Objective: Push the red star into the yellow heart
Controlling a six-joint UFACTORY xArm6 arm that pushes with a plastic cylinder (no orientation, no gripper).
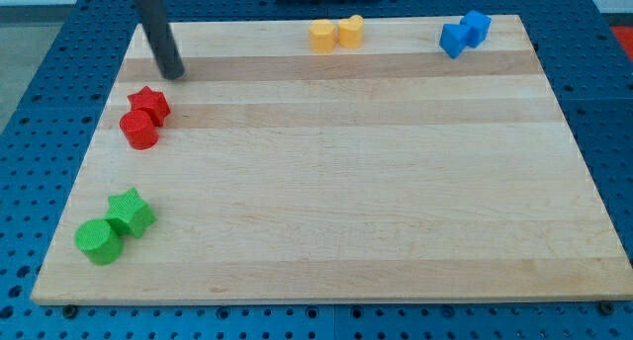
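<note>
A green cylinder (98,242) and green star (131,212) sit near left. Farther back, the red star (149,104) touches a red cylinder (139,129); my tip (174,73), bare, holding nothing, stands just beyond. The yellow heart (351,31) lies far, centre.

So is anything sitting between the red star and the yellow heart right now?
Yes. The yellow hexagon lies between the red star and the yellow heart. The red cylinder touches the star's near side, and my tip is just above-right.
</note>
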